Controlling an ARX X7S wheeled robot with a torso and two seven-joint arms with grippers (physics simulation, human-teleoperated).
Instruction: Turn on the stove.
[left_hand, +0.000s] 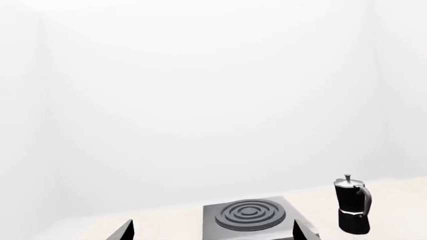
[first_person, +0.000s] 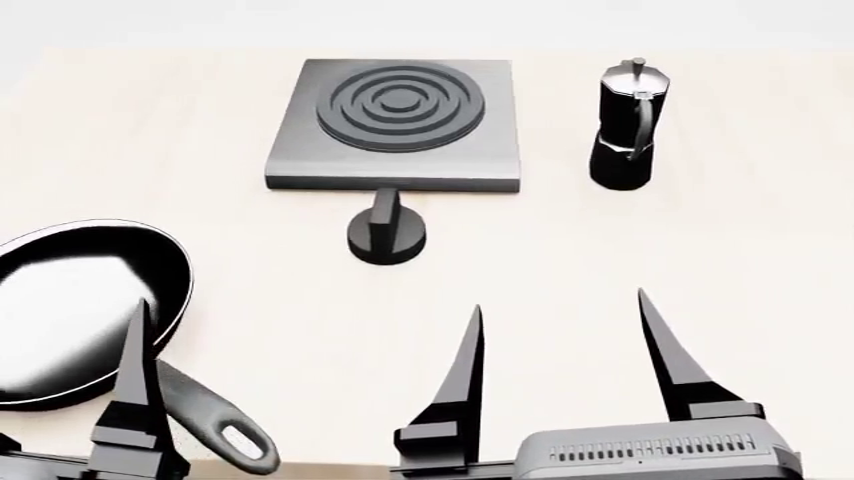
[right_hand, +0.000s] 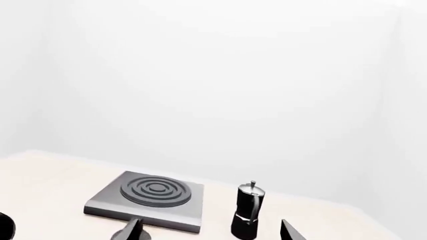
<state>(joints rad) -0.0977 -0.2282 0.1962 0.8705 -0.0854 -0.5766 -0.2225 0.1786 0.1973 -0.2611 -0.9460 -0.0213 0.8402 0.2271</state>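
Two claws are idling at lower frame: right claw (first_person: 558, 330) gaping empty, left claw (first_person: 134, 340) partly cropped, spread unclear. Knob (first_person: 387, 234) is sitting below stove (first_person: 394, 125); a careless reach is risking toppling the moka pot (first_person: 625, 125).

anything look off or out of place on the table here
Nothing stands out. The stove sits flat, its knob just in front of it, the moka pot upright beside it, and the frying pan lies level. No spills or damage show. Both grippers, left and right, have open jaws.
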